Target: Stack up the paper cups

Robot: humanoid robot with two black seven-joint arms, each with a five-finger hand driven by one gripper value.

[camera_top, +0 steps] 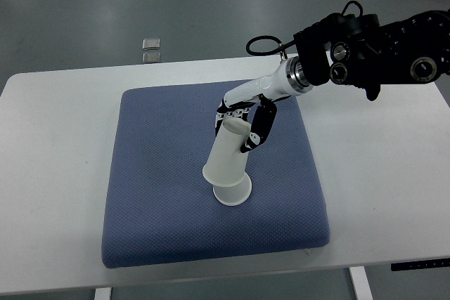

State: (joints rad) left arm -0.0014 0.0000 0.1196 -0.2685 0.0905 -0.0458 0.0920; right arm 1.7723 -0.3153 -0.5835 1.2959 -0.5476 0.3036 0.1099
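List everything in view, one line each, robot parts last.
cups: two, white, upside down on the pad, the upper one tilted and set over the lower one
pad: one, blue, centred on the table
table: one, white, filling most of the view
small objects: two, grey, on the floor beyond the table
floor: grey, along the top
right hand: one, white and black, shut on the upper cup
right arm: one, black, entering from the right edge
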